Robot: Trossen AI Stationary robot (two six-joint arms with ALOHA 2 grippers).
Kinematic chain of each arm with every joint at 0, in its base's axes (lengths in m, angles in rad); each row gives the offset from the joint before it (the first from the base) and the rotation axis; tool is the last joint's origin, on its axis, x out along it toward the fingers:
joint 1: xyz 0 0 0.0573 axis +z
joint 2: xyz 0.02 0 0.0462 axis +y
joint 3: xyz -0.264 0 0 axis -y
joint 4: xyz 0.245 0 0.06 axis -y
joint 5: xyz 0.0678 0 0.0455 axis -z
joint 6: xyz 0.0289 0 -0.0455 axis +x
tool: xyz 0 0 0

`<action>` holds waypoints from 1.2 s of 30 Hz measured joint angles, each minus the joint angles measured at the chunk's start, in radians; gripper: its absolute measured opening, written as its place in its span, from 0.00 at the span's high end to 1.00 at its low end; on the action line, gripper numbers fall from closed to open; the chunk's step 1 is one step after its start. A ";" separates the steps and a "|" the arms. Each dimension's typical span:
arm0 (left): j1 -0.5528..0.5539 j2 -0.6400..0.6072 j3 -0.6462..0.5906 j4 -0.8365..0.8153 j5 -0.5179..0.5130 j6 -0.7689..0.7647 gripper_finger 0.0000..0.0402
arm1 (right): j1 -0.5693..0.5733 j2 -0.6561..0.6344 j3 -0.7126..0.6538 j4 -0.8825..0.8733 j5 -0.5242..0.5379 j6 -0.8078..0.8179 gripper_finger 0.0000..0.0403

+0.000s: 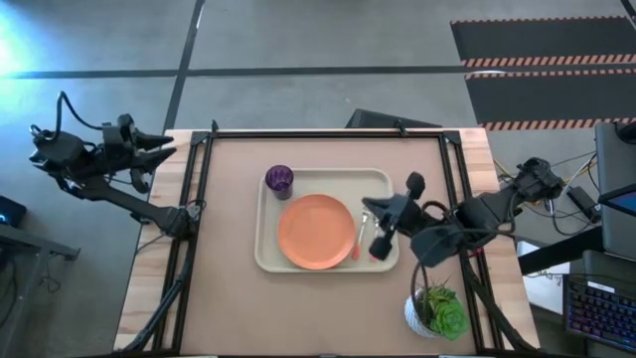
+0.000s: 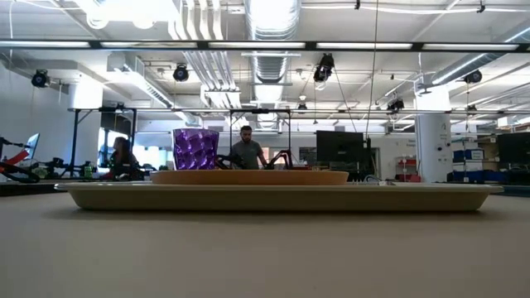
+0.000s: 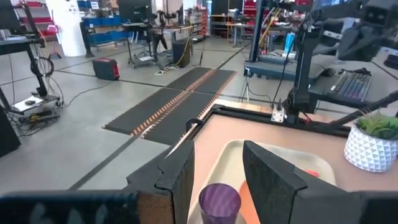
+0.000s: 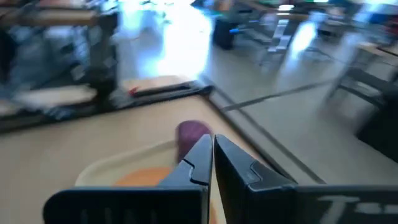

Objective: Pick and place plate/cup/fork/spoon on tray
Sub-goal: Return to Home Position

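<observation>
the cream tray (image 1: pixel 266 261) lies flat at the centre of the frame, long side running left to right. the round orange plate (image 1: pixel 316 231) sits flat inside it, lower middle. the dark purple cup (image 1: pixel 279 180) stands upright in the tray's upper left corner. a red-orange handle (image 1: pixel 355 250) shows just right of the plate; fork or spoon, unclear.

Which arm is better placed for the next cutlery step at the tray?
Right. Its tool is shut above the cream rectangular plastic tray's right end, by the red-handled cutlery; the left tool waits off the table's far-left corner.
</observation>
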 joint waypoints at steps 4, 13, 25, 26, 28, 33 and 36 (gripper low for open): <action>0.000 0.000 -0.006 0.001 0.000 -0.081 0.70 | 0.019 -0.016 0.000 0.004 -0.124 0.097 0.98; 0.001 -0.010 -0.050 -0.001 0.300 0.060 0.70 | 0.016 -0.048 -0.002 -0.008 -0.580 -0.193 0.98; 0.000 -0.250 -0.267 0.142 0.382 0.149 0.70 | -0.074 -0.319 -0.130 -0.001 -0.801 -0.345 0.98; 0.000 -0.284 -0.292 0.166 0.389 0.159 0.70 | -0.083 -0.353 -0.162 0.034 -0.831 -0.355 0.98; 0.000 -0.345 -0.345 0.216 0.390 0.166 0.70 | -0.102 -0.413 -0.234 0.103 -0.903 -0.381 0.98; 0.000 -0.404 -0.444 0.241 0.408 0.166 0.70 | -0.156 -0.541 -0.448 0.264 -0.987 -0.363 0.98; -0.001 -0.387 -0.464 0.278 0.434 0.183 0.70 | -0.188 -0.618 -0.588 0.355 -0.995 -0.295 0.98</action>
